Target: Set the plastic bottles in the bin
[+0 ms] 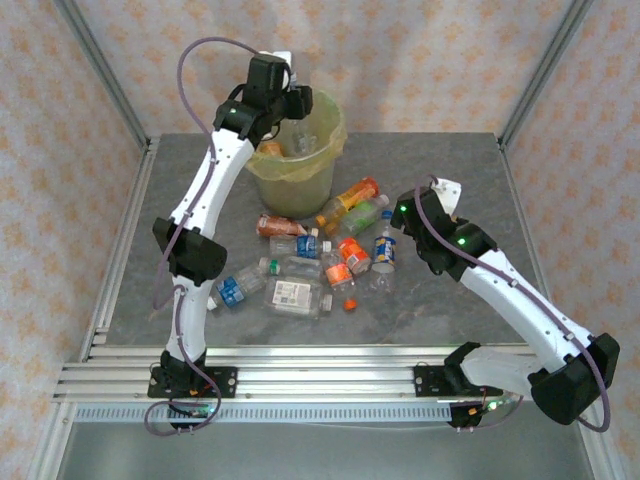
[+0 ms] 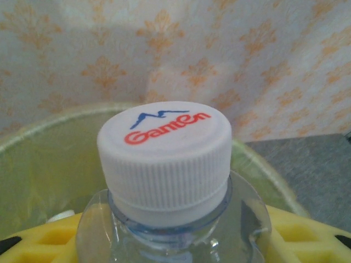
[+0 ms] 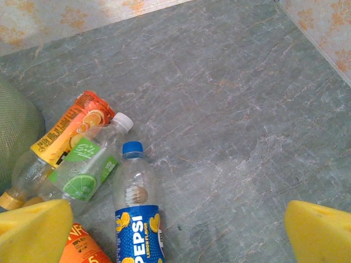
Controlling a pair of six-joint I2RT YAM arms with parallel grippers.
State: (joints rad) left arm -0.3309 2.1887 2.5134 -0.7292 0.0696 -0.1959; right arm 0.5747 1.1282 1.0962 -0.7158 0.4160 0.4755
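The bin (image 1: 300,170) stands at the back of the table, its lined rim (image 2: 38,129) below my left gripper (image 1: 298,104). That gripper (image 2: 175,246) is shut on a clear plastic bottle (image 2: 170,230) with a white cap (image 2: 164,159), held upright over the bin's mouth. Several more plastic bottles (image 1: 310,265) lie in a heap in front of the bin. My right gripper (image 1: 405,215) hangs open above the heap's right edge. In the right wrist view a blue Pepsi bottle (image 3: 137,208), a green-labelled bottle (image 3: 82,170) and an orange-labelled bottle (image 3: 68,129) lie left of that gripper (image 3: 175,233).
An orange-labelled bottle (image 1: 270,148) lies inside the bin. A bottle with an orange cap (image 1: 350,304) rests near the heap's front. Bare grey tabletop (image 3: 247,109) stretches to the right of the bottles. Metal frame posts and patterned walls surround the table (image 1: 450,290).
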